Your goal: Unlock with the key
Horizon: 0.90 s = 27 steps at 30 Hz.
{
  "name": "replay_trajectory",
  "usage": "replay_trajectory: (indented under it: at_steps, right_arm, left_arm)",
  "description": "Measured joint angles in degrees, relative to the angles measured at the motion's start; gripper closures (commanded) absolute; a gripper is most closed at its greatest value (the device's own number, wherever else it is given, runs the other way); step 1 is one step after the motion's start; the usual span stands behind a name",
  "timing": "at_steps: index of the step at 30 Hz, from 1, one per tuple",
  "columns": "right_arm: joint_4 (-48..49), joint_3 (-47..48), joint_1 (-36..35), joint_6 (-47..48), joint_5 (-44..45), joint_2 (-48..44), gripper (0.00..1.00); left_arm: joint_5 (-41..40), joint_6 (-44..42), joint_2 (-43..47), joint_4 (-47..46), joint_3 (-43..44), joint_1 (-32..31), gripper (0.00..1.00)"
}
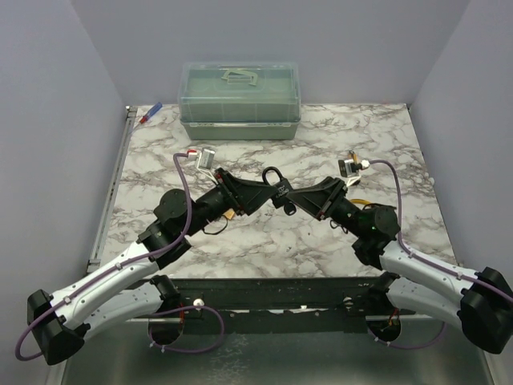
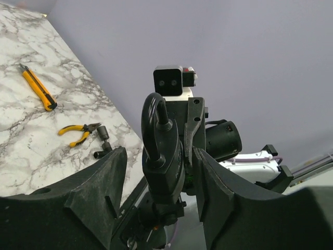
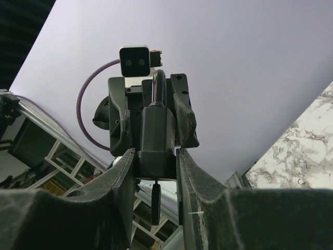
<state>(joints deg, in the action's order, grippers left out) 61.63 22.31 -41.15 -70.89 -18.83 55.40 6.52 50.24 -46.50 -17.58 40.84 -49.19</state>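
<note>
Over the table (image 1: 264, 249), left arm (image 1: 120, 273) and right arm (image 1: 425, 269) stretch inward to a padlock (image 1: 277, 186). Left wrist: left gripper (image 2: 160, 156) straddles it, jaws apart. Right wrist: right gripper (image 3: 156, 152) clamps its body; the thin dark key (image 3: 155, 203) hangs beneath.

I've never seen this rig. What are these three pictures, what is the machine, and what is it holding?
These are two robot arms, each ending in a two-finger gripper. The wide picture looks down from above, and the other two come from a camera on each wrist. The right gripper clamps a black padlock. The thin dark piece under it is likely the key. The left gripper stands open around the same lock. On the marble table lie a green box, pliers and a yellow knife.
</note>
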Motion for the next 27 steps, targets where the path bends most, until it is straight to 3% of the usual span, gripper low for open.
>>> replay_trajectory:
  at_steps: [6, 11, 14, 17, 22, 27]
  right_arm:
    - [2.25, 0.00, 0.00, -0.70, -0.39, 1.44, 1.00]
    - [4.90, -0.07, 0.00, -1.90, -0.70, 3.34, 1.00]
    - [6.82, -0.55, 0.00, -2.62, -0.76, 3.93, 1.00]
    - [8.20, -0.92, 0.04, -2.93, -0.79, 4.31, 0.99]
    - [8.07, -1.27, 0.26, -2.80, -0.74, 4.09, 0.58]
    - [1.36, -1.31, 0.22, -0.22, -0.13, -0.81, 0.38]
  left_arm:
    - [2.95, 0.79, -2.19, -2.14, -0.15, 0.00, 0.53]
    - [4.09, 1.44, -3.21, -3.91, -0.57, 0.11, 0.76]
    - [4.48, 2.56, -3.43, -4.87, -0.81, 0.24, 0.98]
    - [4.76, 2.86, -3.69, -5.53, -0.85, 0.24, 1.00]
    - [4.66, 3.06, -4.07, -5.75, -1.03, 0.31, 1.00]
    - [3.98, 2.86, -3.28, -4.72, -1.81, 0.17, 1.00]
